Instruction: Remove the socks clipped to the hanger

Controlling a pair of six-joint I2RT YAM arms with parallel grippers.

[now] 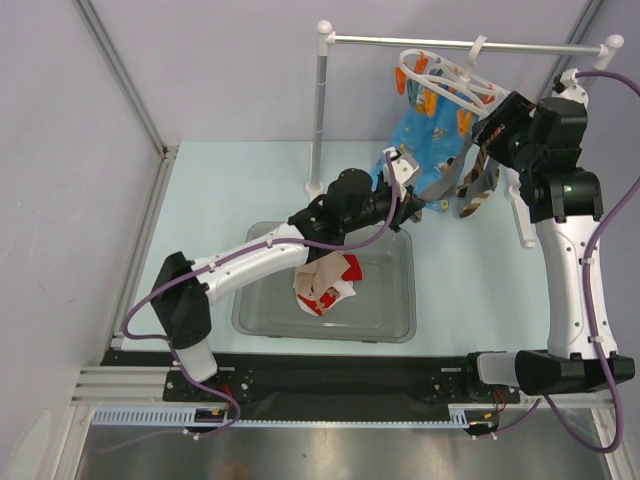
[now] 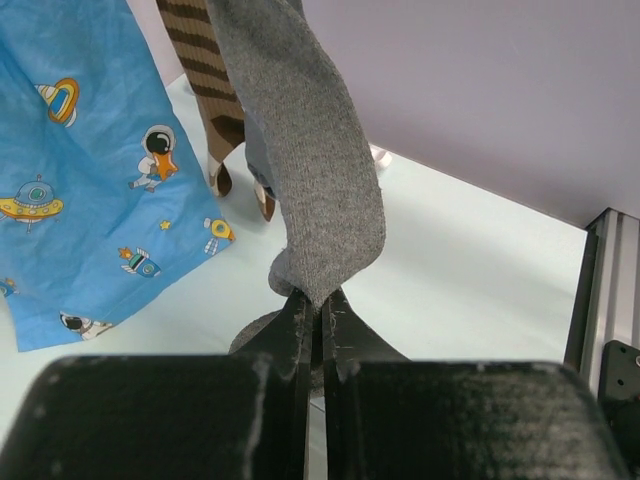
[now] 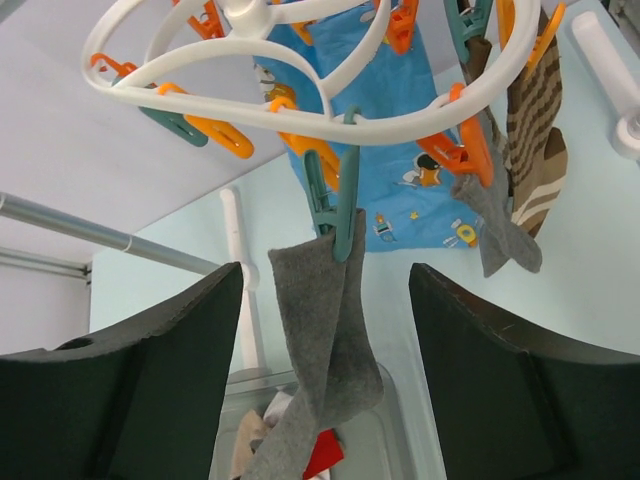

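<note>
Some socks (image 1: 325,285) lie in the tray (image 1: 400,330), while a blue cloth and striped and grey ones hang on the hanger (image 1: 450,85), left gripper (image 2: 320,310) pinching the grey sock (image 2: 310,150), right gripper (image 3: 325,275) spread by its peg (image 3: 335,210).

knitted grey sock (image 2: 310,150); hanger (image 3: 300,90) seemingly plastic

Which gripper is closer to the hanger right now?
Right. The right gripper is just under the hanger, fingers open either side of the pegged grey sock. The left gripper is lower down, shut on that sock's bottom end.
</note>
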